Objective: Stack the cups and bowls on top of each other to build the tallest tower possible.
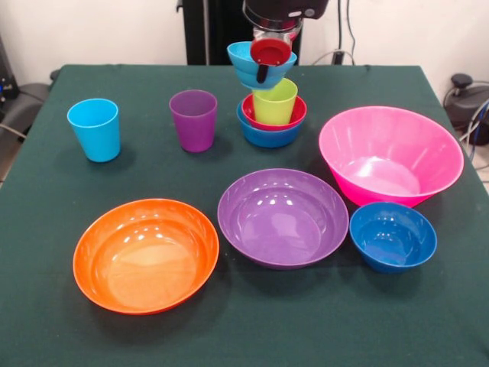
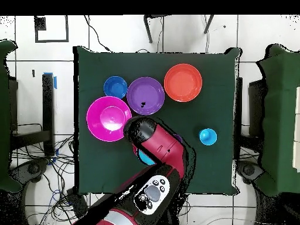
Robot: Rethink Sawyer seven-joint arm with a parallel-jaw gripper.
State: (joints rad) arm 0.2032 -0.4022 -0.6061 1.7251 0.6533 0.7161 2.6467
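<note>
Hand: closed on the tilted cyan bowl, held above the tower.
Tower: lime green cup nested in red and blue bowls, at the table's far side.

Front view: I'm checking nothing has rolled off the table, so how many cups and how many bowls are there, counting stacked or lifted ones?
Cups: 3 - light blue cup, purple cup, lime green cup
Bowls: 7 - orange bowl, purple bowl, pink bowl, dark blue bowl, blue bowl, red bowl, cyan bowl
Total: 10
</note>
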